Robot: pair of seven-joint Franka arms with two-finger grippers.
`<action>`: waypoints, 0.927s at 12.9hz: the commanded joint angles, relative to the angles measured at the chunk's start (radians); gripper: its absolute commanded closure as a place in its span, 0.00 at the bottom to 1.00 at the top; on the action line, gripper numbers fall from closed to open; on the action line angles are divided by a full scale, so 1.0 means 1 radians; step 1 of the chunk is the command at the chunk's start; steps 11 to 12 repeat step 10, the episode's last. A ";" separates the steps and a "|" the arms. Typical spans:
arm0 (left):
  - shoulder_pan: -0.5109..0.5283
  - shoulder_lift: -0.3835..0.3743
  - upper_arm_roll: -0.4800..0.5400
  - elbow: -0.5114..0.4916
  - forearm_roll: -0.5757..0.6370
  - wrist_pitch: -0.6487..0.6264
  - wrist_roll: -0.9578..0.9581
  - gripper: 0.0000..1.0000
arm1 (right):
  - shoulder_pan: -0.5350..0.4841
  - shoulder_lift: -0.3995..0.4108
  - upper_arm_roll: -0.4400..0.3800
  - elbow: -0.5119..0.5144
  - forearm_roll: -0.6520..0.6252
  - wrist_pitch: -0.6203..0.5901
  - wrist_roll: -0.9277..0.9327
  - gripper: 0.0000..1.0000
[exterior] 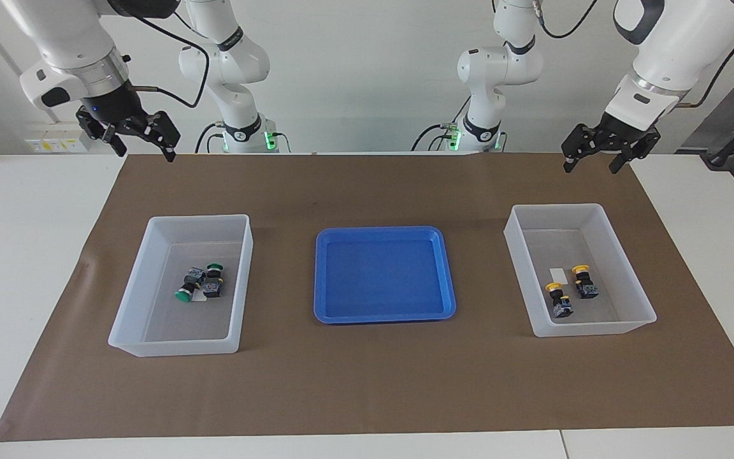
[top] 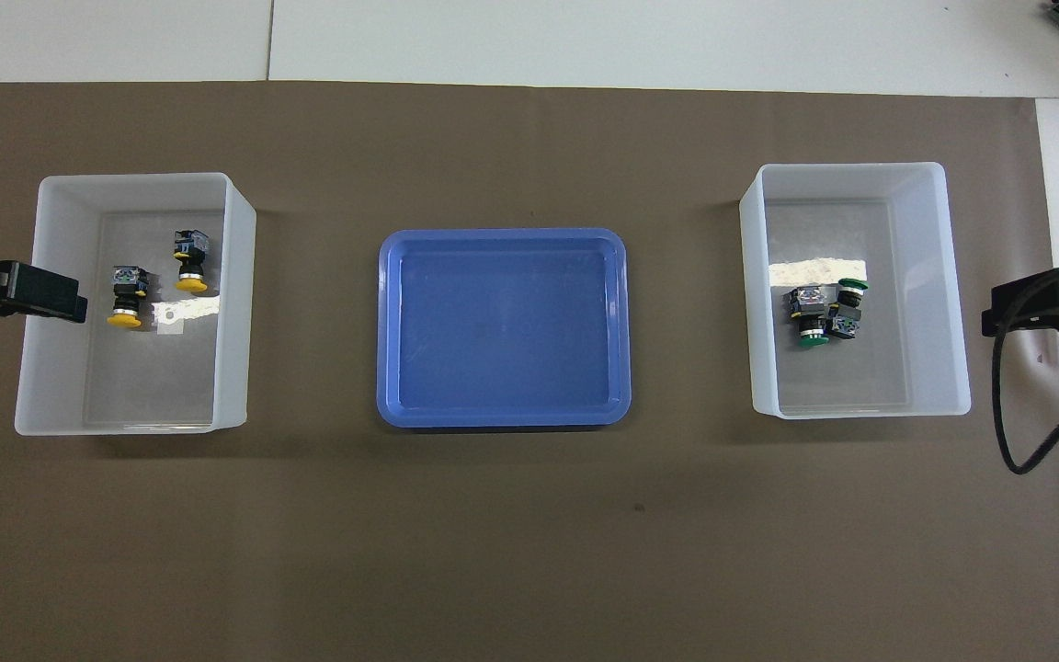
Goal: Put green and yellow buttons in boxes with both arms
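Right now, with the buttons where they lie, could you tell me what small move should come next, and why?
Probably none beyond keeping both arms parked. Both yellow buttons lie in the box toward the left arm's end, both green buttons in the other box, and the blue tray holds nothing. The left gripper and right gripper hang raised and carry nothing.

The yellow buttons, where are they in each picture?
Facing view: both yellow buttons lie in the box at the picture's right, under the left arm's end.
Overhead view: the same pair lies in the box at the picture's left.
Shared landmark: the blue tray between the boxes.
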 commanded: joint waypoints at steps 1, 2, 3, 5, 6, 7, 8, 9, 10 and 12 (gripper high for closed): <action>0.003 -0.008 0.003 -0.003 -0.004 -0.013 0.009 0.00 | -0.006 -0.014 0.006 -0.011 -0.009 -0.004 -0.049 0.00; 0.003 -0.008 0.003 -0.003 -0.004 -0.013 0.009 0.00 | -0.006 -0.015 0.006 -0.014 -0.012 -0.005 -0.043 0.00; 0.003 -0.008 0.003 -0.003 -0.004 -0.013 0.009 0.00 | -0.006 -0.017 0.008 -0.017 -0.012 -0.005 -0.040 0.00; 0.003 -0.008 0.003 -0.003 -0.004 -0.013 0.009 0.00 | -0.006 -0.017 0.008 -0.018 -0.012 -0.005 -0.039 0.00; 0.003 -0.008 0.003 -0.003 -0.004 -0.013 0.009 0.00 | -0.009 -0.017 0.008 -0.017 -0.012 -0.005 -0.042 0.00; 0.003 -0.008 0.003 -0.003 -0.004 -0.013 0.009 0.00 | -0.010 -0.015 0.008 -0.017 -0.012 -0.005 -0.046 0.00; 0.003 -0.008 0.003 -0.003 -0.004 -0.013 0.009 0.00 | -0.006 -0.017 0.006 -0.017 -0.012 -0.007 -0.045 0.00; 0.003 -0.008 0.003 -0.003 -0.004 -0.013 0.009 0.00 | -0.003 -0.017 0.008 -0.017 -0.014 -0.008 -0.043 0.00; 0.003 -0.008 0.003 -0.003 -0.004 -0.013 0.009 0.00 | -0.003 -0.017 0.008 -0.017 -0.014 -0.008 -0.042 0.00; 0.003 -0.008 0.003 -0.003 -0.004 -0.013 0.009 0.00 | -0.003 -0.017 0.008 -0.017 -0.014 -0.008 -0.042 0.00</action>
